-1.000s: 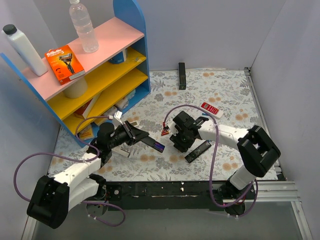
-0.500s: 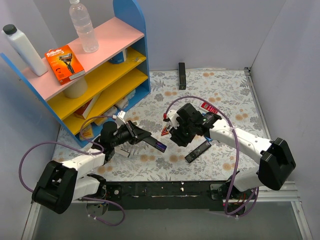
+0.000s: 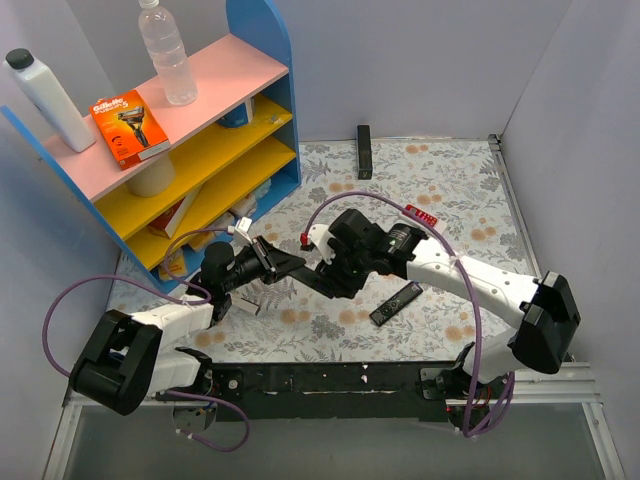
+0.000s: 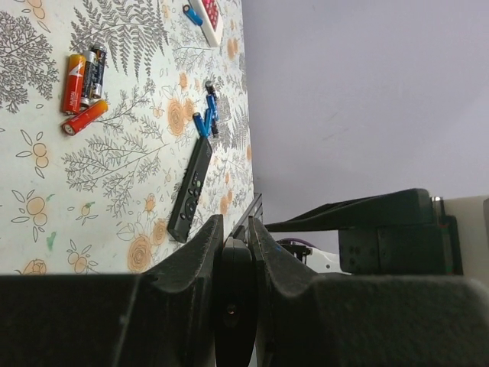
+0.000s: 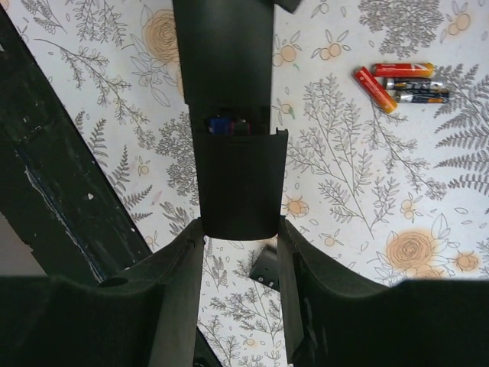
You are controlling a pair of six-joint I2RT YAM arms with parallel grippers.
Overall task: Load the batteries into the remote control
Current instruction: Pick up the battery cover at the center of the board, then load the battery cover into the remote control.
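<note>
My left gripper (image 3: pixel 268 266) is shut on the slim black remote control (image 3: pixel 292 270) and holds it above the table; in the left wrist view its fingers (image 4: pixel 200 252) pinch the remote's edge (image 4: pixel 235 264). My right gripper (image 3: pixel 325 277) meets the remote's free end. In the right wrist view my right gripper (image 5: pixel 239 233) has its fingers against both sides of the battery cover (image 5: pixel 238 187), which sits partly on the remote's back (image 5: pixel 223 53). A blue battery (image 5: pixel 221 125) shows in the gap. More blue batteries (image 4: pixel 206 116) lie on the table.
A second black remote (image 3: pixel 397 302) lies on the floral table, also seen in the left wrist view (image 4: pixel 191 187). Red and orange cells (image 5: pixel 393 82) lie nearby. A red-and-white remote (image 3: pixel 421 216) and a black bar (image 3: pixel 364 151) lie further back. The shelf (image 3: pixel 200 150) stands at the left.
My right arm has swung left and brought its gripper onto the end of the remote. My left gripper has kept the remote raised, tilting slightly toward it.
</note>
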